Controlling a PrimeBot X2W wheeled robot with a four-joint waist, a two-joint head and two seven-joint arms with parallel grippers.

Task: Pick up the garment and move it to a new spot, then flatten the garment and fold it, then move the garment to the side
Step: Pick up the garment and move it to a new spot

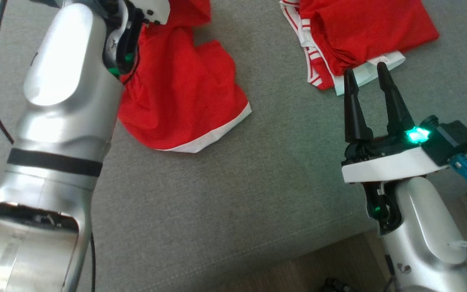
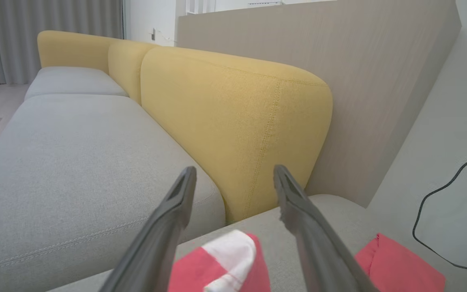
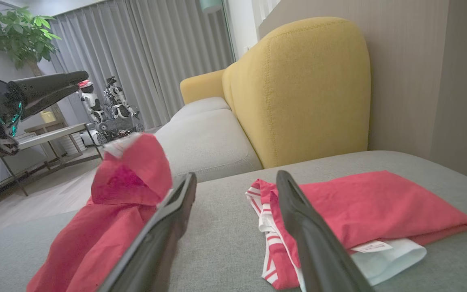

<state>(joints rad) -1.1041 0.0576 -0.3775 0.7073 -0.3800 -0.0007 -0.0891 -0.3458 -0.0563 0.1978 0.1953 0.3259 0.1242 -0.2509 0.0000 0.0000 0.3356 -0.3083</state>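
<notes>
While left end effector (image 2: 235, 174) gapes | garment (image 1: 181, 89) crumpled on sofa (image 1: 217, 194)

There are two red garments: one crumpled garment (image 1: 185, 89) in the upper left of the head view and one folded garment (image 1: 371, 28) in the upper right. There are two tools, the left tool (image 2: 234, 170) and the right tool (image 1: 364, 69), and each has two dark fingers. The left wrist view shows three yellow back cushions (image 2: 233, 121) and, at its right side, one black cable (image 2: 432, 202). In the upper left of the right wrist view I count two toy robots (image 3: 114, 95) and one green plant (image 3: 18, 36).
</notes>
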